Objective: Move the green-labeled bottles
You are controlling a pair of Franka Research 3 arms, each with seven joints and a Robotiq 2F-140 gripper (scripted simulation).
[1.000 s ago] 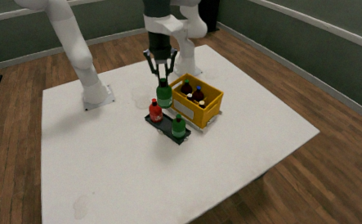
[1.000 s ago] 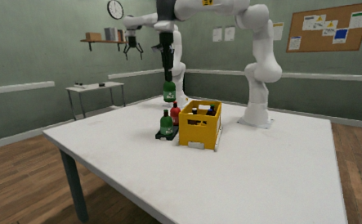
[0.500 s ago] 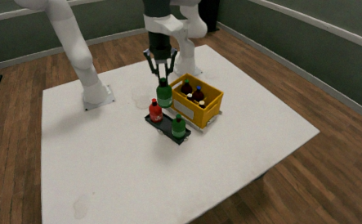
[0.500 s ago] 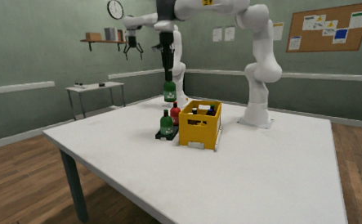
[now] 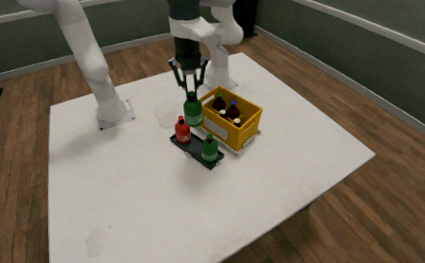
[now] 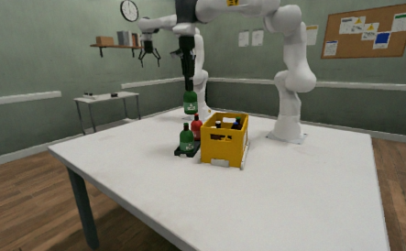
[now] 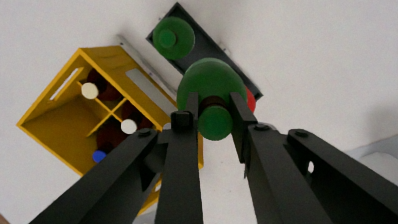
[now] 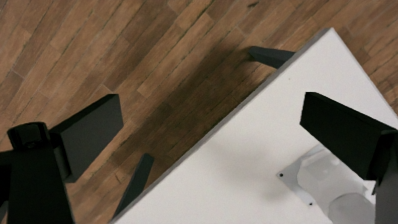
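"Green bottle (image 5: 193, 111) (image 6: 190, 103) (image 7: 214, 80): where's it sitting?"

"It's hanging above the tray (image 5: 196, 147) (image 6: 179, 153) (image 7: 205, 47); my left gripper (image 5: 191, 91) (image 6: 189, 87) (image 7: 213, 107) is gripping its neck. My right gripper (image 6: 150, 65) (image 8: 211, 109) is standing open."

"Progress?"

"One's off, still needing a crate (image 5: 240, 136) (image 6: 223, 148) (image 7: 112, 60) slot. The second green bottle (image 5: 209, 150) (image 6: 186, 139) (image 7: 179, 40) is waiting on the tray; the red bottle (image 5: 182, 131) (image 6: 196, 128) (image 7: 251, 101) is staying there."

Top and exterior cameras overlook the left claw (image 5: 191, 90) (image 6: 189, 88) from above and near table height, sharing crate (image 5: 224, 136) (image 6: 223, 147) and tray (image 5: 197, 153) (image 6: 186, 153); each wrist camera peers down past its claw.
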